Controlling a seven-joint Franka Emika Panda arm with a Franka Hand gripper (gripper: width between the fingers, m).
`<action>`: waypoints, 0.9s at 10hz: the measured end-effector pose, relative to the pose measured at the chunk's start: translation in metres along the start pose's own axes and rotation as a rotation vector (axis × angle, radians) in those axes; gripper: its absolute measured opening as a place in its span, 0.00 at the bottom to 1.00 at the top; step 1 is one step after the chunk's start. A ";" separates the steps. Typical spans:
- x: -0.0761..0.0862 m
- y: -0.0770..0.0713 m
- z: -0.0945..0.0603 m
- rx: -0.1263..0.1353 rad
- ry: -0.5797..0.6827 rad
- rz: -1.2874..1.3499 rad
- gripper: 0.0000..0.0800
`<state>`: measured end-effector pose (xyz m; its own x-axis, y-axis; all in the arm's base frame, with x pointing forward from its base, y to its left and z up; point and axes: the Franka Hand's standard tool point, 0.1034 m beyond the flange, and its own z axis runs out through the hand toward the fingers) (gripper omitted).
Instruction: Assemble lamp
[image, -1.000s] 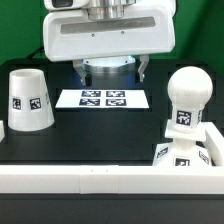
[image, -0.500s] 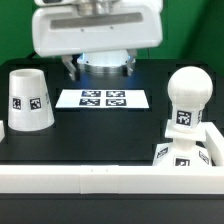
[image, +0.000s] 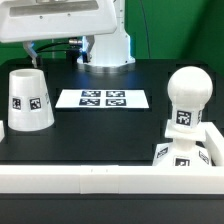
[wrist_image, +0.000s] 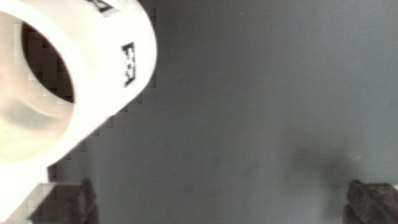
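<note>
Exterior and wrist views of the lamp assembly. The gripper (image: 52, 45) hung above the far left of the black table (image: 100, 135), its fingers (wrist_image: 63, 203) spread apart and holding nothing. The main risk, as a judgement, was a descent slightly off-centre over the shade (image: 29, 100): a fingertip could strike the rim and tip or push the shade toward the white wall (image: 90, 183) at the near edge. The shade was a white tapered cup, standing narrow end up at the left, a square tag on its side. The bulb (image: 188, 100), white and round-headed, stood upright at the right on the flat square base (image: 180, 155); whether it was seated cannot be told. The marker board (image: 102, 98) lay between them, farther back.
</note>
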<state>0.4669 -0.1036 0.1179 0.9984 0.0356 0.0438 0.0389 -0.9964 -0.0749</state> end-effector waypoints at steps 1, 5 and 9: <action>0.000 0.000 0.000 0.000 0.000 0.001 0.87; -0.008 0.008 0.007 -0.003 0.005 -0.021 0.87; -0.022 0.029 0.005 -0.006 0.003 -0.020 0.87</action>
<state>0.4462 -0.1325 0.1102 0.9973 0.0550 0.0478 0.0582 -0.9960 -0.0684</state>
